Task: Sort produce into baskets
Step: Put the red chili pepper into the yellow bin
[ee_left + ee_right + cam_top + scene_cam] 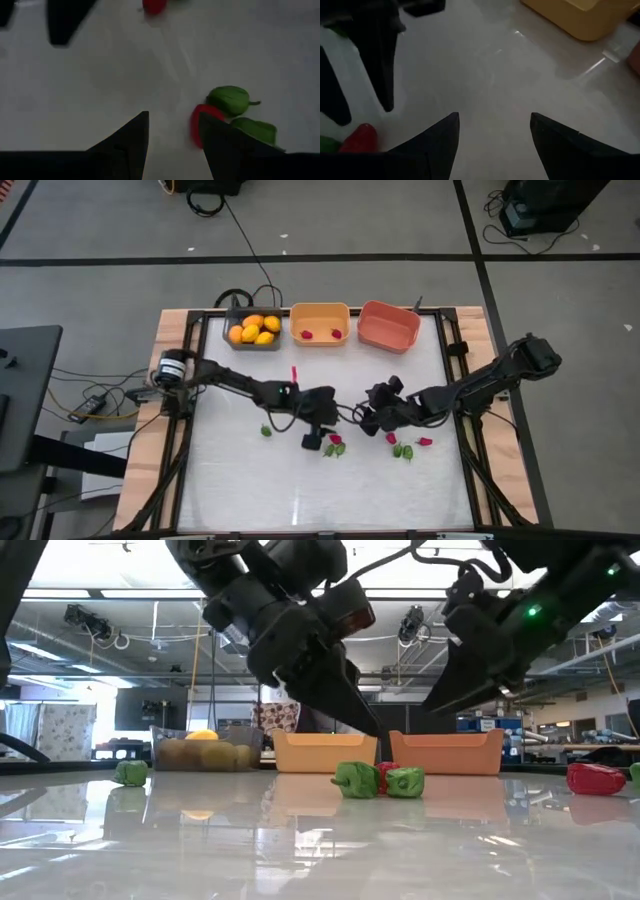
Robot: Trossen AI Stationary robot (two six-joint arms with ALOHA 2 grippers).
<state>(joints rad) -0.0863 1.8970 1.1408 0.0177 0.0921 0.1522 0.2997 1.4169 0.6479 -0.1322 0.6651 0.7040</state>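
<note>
My left gripper (pixel 318 440) is open and low over the table's middle, at a cluster of one red piece (pixel 196 127) and two green pieces (pixel 229 99). The red piece lies at the tip of one finger (pixel 220 145), partly in the gap. My right gripper (pixel 372 418) is open and empty just to the right, facing the left one. The dark grey basket (pixel 240 343) holds yellow-orange fruits (pixel 254 329), the orange basket (pixel 320 311) holds two red bits, and the salmon-red basket (pixel 388 338) shows nothing inside. My left gripper has one finger right beside the red piece (pixel 194 131), coming down at a slant from the table's left. Whether it touches the piece I cannot tell. The piece lies on the table against the green ones.
Loose pieces lie on the table: a green one (pixel 266 430) to the left, and a red one (pixel 391 437), two green ones (pixel 402 450) and a red one (pixel 425 442) to the right. The three baskets stand in a row at the far edge.
</note>
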